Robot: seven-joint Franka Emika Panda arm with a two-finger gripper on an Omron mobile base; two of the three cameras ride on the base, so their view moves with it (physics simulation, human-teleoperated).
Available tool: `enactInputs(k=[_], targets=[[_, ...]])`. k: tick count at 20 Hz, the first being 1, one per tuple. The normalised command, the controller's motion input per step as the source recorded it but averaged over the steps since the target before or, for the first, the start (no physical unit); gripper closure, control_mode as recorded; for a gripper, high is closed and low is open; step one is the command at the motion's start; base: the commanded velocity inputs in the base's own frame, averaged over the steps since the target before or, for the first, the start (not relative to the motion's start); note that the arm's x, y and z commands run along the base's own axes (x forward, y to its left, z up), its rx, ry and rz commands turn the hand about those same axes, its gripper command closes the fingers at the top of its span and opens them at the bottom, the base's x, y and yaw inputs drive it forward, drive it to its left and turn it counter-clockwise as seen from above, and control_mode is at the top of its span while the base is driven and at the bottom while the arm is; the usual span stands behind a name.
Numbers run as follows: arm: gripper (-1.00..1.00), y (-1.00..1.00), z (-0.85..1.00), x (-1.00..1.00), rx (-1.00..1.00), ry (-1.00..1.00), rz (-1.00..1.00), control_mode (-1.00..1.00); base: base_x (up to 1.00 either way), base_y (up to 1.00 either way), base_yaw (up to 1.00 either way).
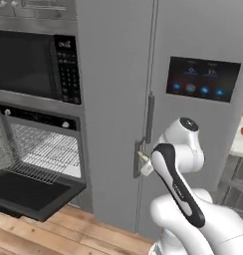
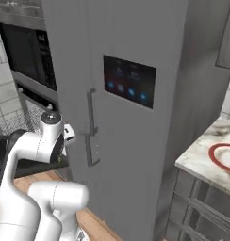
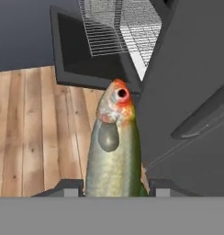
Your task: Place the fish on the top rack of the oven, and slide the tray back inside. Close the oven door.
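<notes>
Up close, fish [image 3: 114, 151] between jaws.

Place: a rendered home kitchen
Cooking wall: a built-in oven [image 1: 44, 144] with steel trim and a black knob strip sits at far left, its black door [image 1: 34, 194] dropped open and a wire rack [image 1: 36, 154] pulled partway out
Above it: a black microwave [image 1: 36, 64] with a keypad is stacked over the oven
Cold storage: a tall grey refrigerator [image 1: 193, 124] stands right of the oven, with vertical handles and a dark touch panel [image 1: 203, 78]
Worktop: a pale marble counter [image 2: 206, 164] over grey drawers lies at far right
Floor: light wooden planks [image 3: 36, 133]
Wall: white tiles [image 2: 6, 94] left of the oven
</notes>
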Motion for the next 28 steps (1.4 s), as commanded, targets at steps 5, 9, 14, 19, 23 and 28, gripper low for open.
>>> enactInputs(k=[5, 9, 14, 19, 23, 28], targets=[[1.0, 0.0, 0.0, 0.0, 0.0, 0.0, 0.0, 1.0, 0.07, 0.58, 0.41], [1.0, 0.0, 0.0, 0.0, 0.0, 0.0, 0.0, 1.0, 0.37, 0.41, 0.34], [1.0, 0.0, 0.0, 0.0, 0.0, 0.0, 0.0, 1.0, 0.54, 0.46, 0.24], [1.0, 0.0, 0.0, 0.0, 0.0, 0.0, 0.0, 1.0, 0.62, 0.39, 0.18], [1.0, 0.0, 0.0, 0.0, 0.0, 0.0, 0.0, 1.0, 0.6, 0.04, 0.12], [1.0, 0.01, 0.0, 0.06, 0.0, 0.0, 0.0, -1.0, 0.25, 0.0, 0.01]])
